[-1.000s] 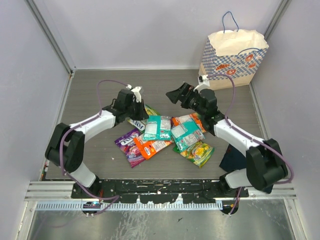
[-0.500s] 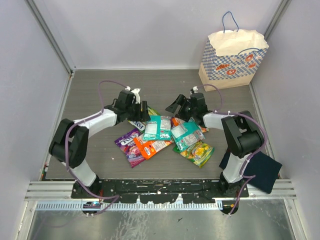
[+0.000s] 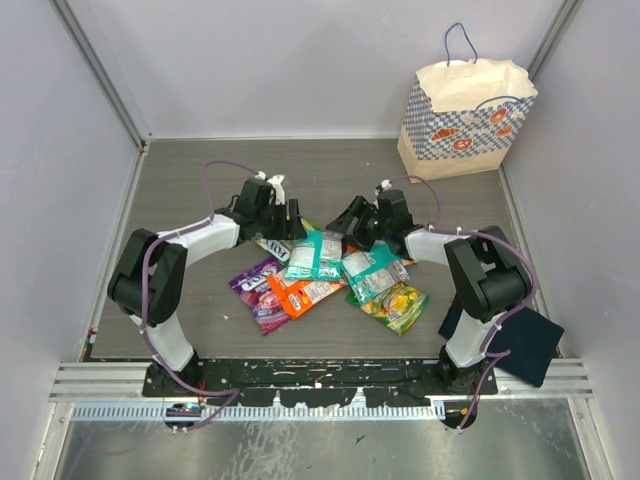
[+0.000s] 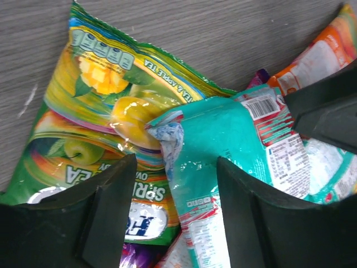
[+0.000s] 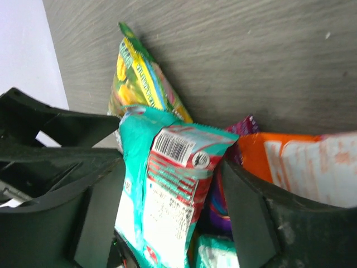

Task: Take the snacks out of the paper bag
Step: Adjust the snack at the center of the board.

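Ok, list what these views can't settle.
Paper bag interior: top view, its own paper hides any snacks inside.
Snack pile's lowest packets: top view, upper packets cover them.
Right gripper on teal packet: right wrist view, contact unclear.
Navy cloth: top view, right arm overlaps it.

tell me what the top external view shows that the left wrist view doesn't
Only top external: the beige paper gift bag with a checkered band standing in the far right corner, and the dark navy folded cloth. Only left wrist: the barcode on the teal glossy packet. Both: that teal packet, and the left gripper open over it.
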`<state>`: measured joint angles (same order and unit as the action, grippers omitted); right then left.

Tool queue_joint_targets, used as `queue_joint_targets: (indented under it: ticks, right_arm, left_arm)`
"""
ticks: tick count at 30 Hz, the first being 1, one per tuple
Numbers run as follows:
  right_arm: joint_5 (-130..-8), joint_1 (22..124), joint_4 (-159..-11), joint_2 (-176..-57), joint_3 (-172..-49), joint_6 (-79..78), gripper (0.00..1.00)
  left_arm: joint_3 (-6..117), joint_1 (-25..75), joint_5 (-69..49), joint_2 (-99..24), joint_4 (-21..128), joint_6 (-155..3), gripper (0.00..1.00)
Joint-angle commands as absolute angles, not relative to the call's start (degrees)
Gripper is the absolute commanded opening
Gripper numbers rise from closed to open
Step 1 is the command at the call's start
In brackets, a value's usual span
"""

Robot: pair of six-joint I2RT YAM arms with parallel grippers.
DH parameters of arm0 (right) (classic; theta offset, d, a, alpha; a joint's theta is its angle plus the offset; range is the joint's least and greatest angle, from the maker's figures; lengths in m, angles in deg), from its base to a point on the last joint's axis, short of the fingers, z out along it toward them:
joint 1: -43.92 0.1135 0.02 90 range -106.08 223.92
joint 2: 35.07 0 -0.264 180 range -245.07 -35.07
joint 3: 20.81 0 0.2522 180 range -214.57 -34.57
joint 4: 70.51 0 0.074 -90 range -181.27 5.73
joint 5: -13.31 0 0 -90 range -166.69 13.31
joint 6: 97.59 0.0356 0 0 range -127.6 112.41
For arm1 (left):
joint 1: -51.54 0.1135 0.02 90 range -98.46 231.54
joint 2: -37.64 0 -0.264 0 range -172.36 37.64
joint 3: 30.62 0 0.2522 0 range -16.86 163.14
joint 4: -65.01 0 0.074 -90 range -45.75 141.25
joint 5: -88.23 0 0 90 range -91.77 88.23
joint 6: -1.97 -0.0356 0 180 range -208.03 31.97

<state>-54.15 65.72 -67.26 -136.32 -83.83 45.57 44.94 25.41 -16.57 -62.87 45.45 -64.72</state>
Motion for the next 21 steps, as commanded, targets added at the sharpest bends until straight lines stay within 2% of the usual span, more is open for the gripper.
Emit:
queue_joint_targets:
  ticks: [1, 5, 8, 9, 11, 19, 20, 21]
  right_arm:
    - [-52.51, 67.09, -66.81, -131.51, -82.72, 47.92, 0.68]
    - [-51.58, 67.46, -64.74, -131.79, -84.16, 48.09, 0.39]
    - [-50.57, 67.62, -63.02, -131.97, -84.98, 48.21, 0.13]
    - [-50.57, 67.67, -62.98, -131.81, -85.52, 47.96, 0.05]
    - [-50.83, 67.65, -63.97, -131.25, -86.60, 46.88, 0.01]
    - [-56.12, 67.70, -72.37, -127.05, -95.43, 37.76, 0.01]
    - [-56.95, 67.70, -72.90, -127.08, -96.59, 36.86, 0.01]
    - [-57.61, 67.67, -73.16, -127.20, -97.54, 36.00, 0.01]
  left_arm:
    - [42.50, 25.46, -21.98, -59.85, 53.81, -60.91, 0.55]
    - [42.32, 25.01, -25.01, -59.71, 56.96, -59.38, 0.21]
    - [42.82, 24.99, -24.87, -58.93, 57.09, -59.80, 0.04]
    - [43.08, 24.97, -24.40, -58.40, 56.76, -60.29, 0.01]
    - [43.74, 25.01, -23.17, -57.07, 55.79, -61.72, 0.00]
    - [48.60, 25.81, -17.09, -52.49, 51.85, -66.84, 0.00]
    - [49.78, 26.05, -16.46, -52.50, 51.42, -67.23, 0.05]
    - [51.29, 26.36, -15.80, -52.74, 50.52, -67.87, 0.20]
